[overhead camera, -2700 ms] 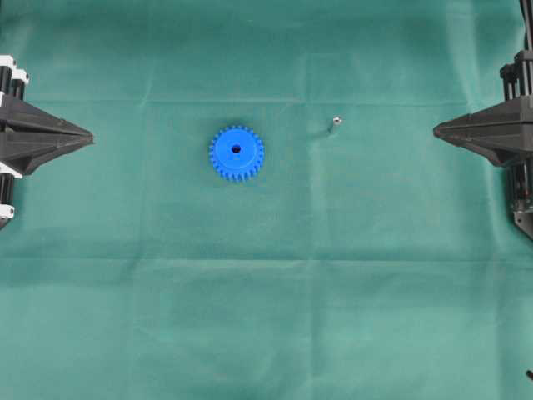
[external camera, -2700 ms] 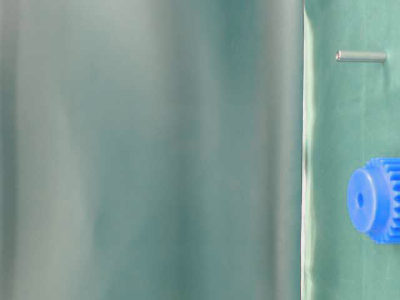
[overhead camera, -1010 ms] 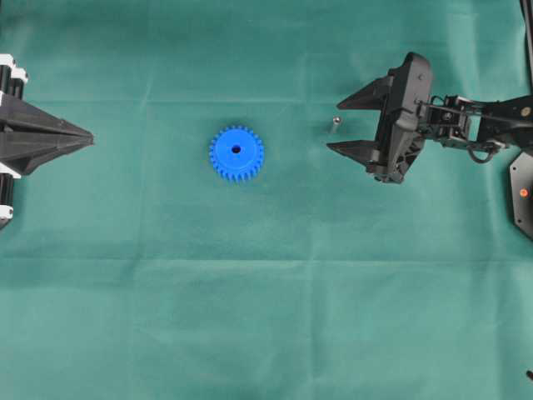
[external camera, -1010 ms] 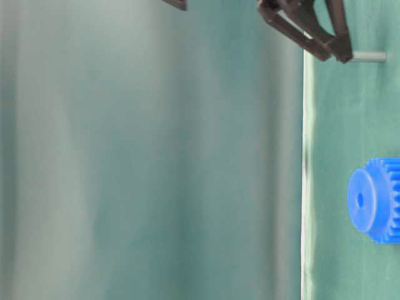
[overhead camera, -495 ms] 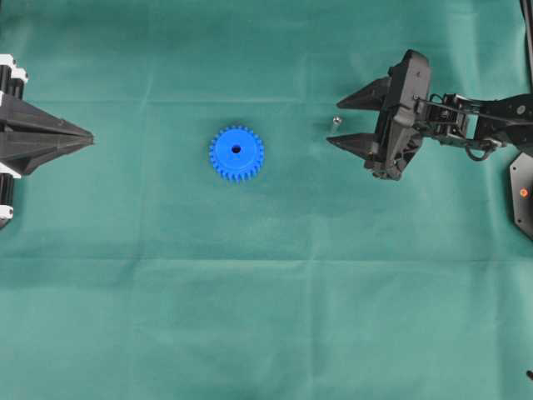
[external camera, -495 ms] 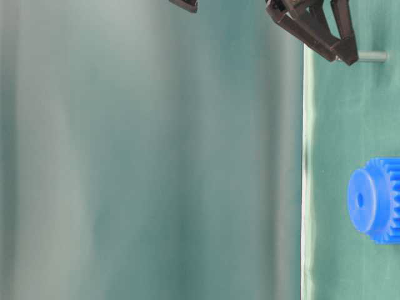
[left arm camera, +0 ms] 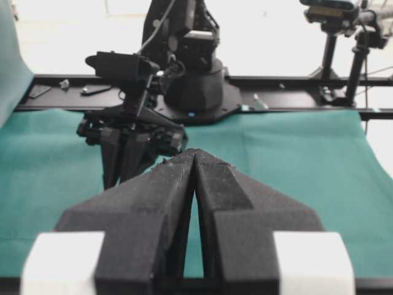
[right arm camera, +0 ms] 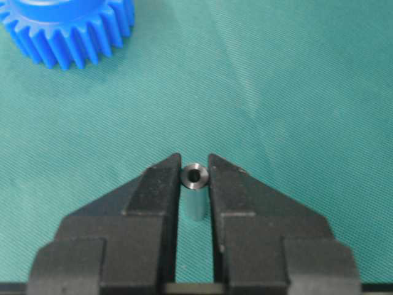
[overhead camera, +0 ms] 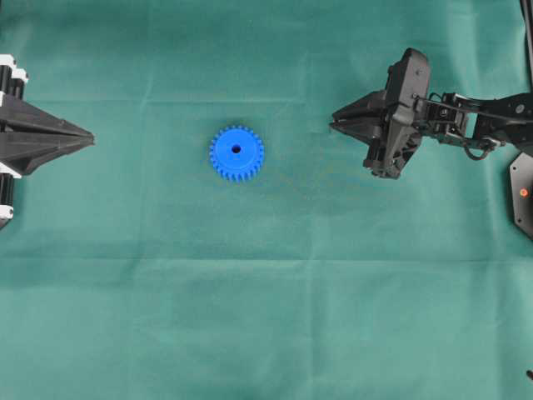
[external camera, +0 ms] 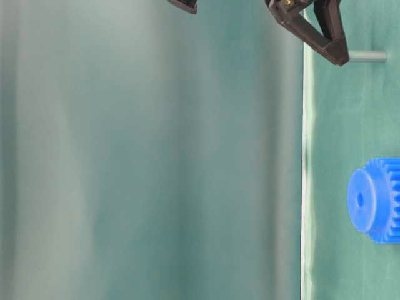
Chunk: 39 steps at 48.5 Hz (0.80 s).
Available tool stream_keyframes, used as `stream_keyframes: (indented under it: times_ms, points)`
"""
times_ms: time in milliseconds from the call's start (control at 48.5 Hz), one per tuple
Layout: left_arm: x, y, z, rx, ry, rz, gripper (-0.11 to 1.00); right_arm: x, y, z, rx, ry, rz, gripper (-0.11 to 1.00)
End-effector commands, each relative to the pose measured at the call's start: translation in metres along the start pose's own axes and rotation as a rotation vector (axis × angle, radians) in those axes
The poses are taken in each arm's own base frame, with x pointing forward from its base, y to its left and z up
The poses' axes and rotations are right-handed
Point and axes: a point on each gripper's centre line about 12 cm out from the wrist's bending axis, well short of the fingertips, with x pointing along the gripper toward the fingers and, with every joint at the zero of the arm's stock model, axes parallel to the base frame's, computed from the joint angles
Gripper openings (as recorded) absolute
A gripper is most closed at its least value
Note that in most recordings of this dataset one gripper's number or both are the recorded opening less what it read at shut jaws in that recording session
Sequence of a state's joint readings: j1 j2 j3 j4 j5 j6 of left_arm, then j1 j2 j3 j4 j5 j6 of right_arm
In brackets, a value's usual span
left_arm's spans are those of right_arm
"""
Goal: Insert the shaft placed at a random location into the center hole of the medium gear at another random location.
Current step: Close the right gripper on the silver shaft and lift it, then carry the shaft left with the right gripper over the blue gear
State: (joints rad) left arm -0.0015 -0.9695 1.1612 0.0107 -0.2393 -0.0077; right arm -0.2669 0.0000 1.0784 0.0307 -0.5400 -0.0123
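Shaft hidden overhead beneath the right tool (overhead camera: 335,126), toward the worktop's far right edge, the medium gear (overhead camera: 236,153) well apart. Right wrist view: shaft (right arm camera: 195,192) upright, pinched between both fingers; stiff, light, probably slippery, best gripped mid-length. Left tool (left arm camera: 194,155) was clenched, empty.

Overhead looks straight down; table-level, seemingly rotated sideways, shares the medium gear (overhead camera: 236,153).

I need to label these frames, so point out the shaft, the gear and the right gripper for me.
shaft (right arm camera: 196,176), right wrist view, on its shiny ring-shaped end.
gear (overhead camera: 236,153), overhead view, on its hub beside the hole.
right gripper (right arm camera: 195,178), right wrist view, midway between the fingertips, either side of the shaft.
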Motion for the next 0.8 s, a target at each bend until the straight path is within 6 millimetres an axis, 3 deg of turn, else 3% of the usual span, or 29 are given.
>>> stream_keyframes:
  times_ms: [0,144,495,783]
  points:
    - [0.003,0.000,0.007,0.000,-0.015,-0.002,0.00,0.001,-0.001,0.010,0.008,-0.037,-0.004,0.13]
    - [0.002,0.000,0.008,0.000,-0.020,-0.002,0.00,-0.004,-0.001,0.021,0.008,-0.066,-0.003,0.13]
    - [0.002,0.000,0.008,0.003,-0.018,-0.001,0.00,-0.032,0.001,0.071,0.011,-0.069,0.007,0.13]
    - [0.003,0.000,0.008,0.003,-0.017,-0.002,0.00,-0.034,0.001,0.071,0.013,-0.058,0.008,0.13]
